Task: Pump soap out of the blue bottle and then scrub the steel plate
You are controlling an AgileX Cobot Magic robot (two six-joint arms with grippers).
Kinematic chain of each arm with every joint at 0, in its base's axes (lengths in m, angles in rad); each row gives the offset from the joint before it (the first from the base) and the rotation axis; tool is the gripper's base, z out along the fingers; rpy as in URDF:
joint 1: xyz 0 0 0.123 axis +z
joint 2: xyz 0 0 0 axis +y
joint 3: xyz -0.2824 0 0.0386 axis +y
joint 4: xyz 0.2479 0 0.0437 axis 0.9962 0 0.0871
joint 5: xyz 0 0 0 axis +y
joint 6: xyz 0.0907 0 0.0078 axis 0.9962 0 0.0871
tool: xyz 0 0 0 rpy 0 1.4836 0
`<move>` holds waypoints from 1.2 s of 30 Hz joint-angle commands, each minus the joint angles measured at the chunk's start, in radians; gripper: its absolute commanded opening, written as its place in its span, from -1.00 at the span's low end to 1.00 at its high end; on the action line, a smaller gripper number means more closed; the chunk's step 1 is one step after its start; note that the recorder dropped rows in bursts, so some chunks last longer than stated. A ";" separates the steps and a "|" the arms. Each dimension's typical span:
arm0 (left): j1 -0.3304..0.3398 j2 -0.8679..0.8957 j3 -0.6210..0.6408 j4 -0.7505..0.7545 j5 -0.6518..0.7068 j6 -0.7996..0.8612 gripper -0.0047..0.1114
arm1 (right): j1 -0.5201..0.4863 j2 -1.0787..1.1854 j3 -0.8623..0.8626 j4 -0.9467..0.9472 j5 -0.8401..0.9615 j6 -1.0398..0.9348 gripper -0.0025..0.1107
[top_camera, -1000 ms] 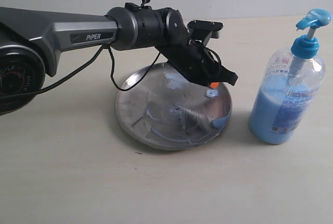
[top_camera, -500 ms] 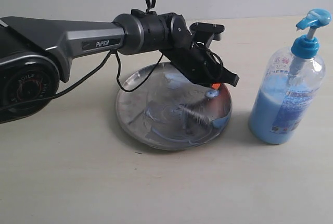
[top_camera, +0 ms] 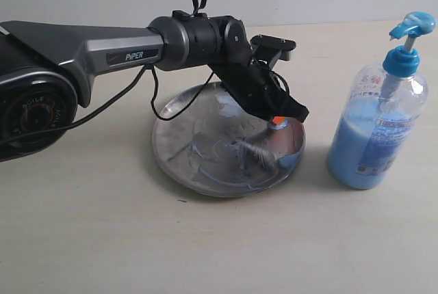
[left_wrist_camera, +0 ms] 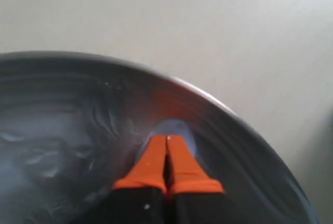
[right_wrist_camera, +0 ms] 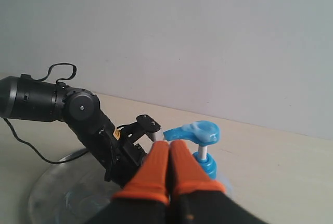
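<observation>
Bare table [top_camera: 89, 239] lies open in front and to the left. The steel plate [top_camera: 171, 161] sits mid-table, smeared with soap [top_camera: 226, 108]. The left gripper [top_camera: 276, 121], jaws pressed together and empty, has its tips down by the plate's right rim, slightly further in than a moment ago. The blue bottle [top_camera: 375, 130] stands just right, clear of the rim. The right gripper [right_wrist_camera: 168, 143] is pinched closed, empty.

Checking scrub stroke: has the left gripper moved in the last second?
Yes. Against the right rim of the steel plate, the left gripper has dipped slightly lower in the exterior view, closer to its surface. The blue bottle stayed put.
</observation>
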 commanded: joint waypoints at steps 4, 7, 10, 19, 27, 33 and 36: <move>-0.003 -0.006 -0.001 0.020 0.087 -0.011 -0.92 | 0.002 -0.007 0.007 0.000 -0.002 0.004 -0.96; -0.003 -0.009 -0.001 -0.005 0.093 -0.011 -0.92 | 0.002 -0.007 0.007 0.000 -0.002 0.004 -0.96; -0.003 -0.012 -0.001 -0.034 0.087 -0.011 -0.92 | 0.002 -0.007 0.007 0.000 -0.002 0.004 -0.96; -0.003 -0.010 -0.001 -0.090 0.008 -0.011 -0.92 | 0.002 -0.007 0.007 0.000 -0.002 0.004 -0.96; -0.003 0.021 -0.001 -0.085 -0.058 -0.011 -0.92 | 0.002 -0.007 0.007 0.000 -0.004 0.004 -0.96; -0.001 0.021 -0.001 0.063 -0.014 -0.026 -0.92 | 0.002 -0.007 0.007 0.000 -0.006 0.004 -0.96; -0.001 0.021 -0.001 0.122 0.068 -0.026 -0.92 | 0.002 -0.007 0.007 0.000 -0.006 0.004 -0.96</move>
